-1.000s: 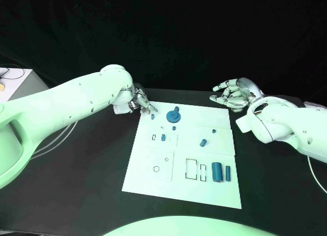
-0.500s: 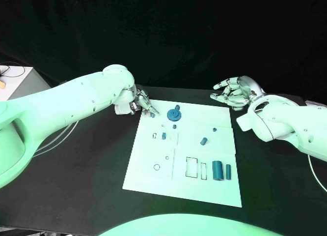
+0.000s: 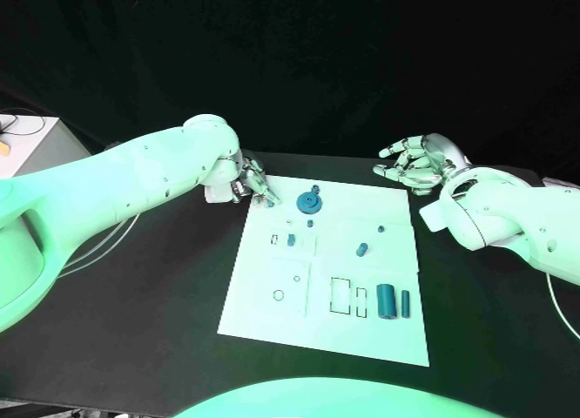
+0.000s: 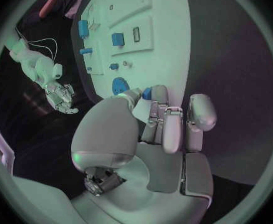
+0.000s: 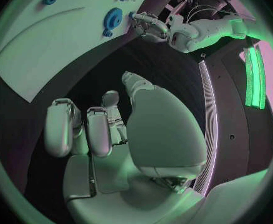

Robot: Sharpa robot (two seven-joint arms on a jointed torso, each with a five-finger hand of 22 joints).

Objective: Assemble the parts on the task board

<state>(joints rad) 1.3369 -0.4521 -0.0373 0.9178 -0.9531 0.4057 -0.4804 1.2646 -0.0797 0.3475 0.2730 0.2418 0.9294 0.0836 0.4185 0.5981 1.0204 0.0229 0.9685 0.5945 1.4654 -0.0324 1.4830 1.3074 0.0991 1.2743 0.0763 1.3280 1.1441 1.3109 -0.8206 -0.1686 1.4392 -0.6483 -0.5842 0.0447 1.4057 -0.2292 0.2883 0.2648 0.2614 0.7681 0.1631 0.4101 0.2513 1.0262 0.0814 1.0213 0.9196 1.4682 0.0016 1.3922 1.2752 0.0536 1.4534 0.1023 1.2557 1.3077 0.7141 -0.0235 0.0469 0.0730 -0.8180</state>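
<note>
The white task board point(image 3: 272, 279) lies in the middle of the black table. On it are a round blue disc point(image 3: 309, 204), a blue cylinder point(image 3: 384, 301), a thin blue bar point(image 3: 404, 303) and several small blue parts such as one at mid-board point(image 3: 361, 251). My left hand point(image 3: 249, 185) hovers at the board's far left corner, next to the disc point(image 4: 119, 86). It pinches a small blue part point(image 4: 147, 93) between thumb and finger. My right hand point(image 3: 415, 164) hangs past the board's far right corner with its fingers apart and nothing in them; in its wrist view the palm point(image 5: 111, 129) is bare.
A pale box point(image 3: 33, 144) stands at the table's left edge, and cables point(image 3: 102, 248) run over the table beside my left arm. Black tabletop surrounds the board on all sides.
</note>
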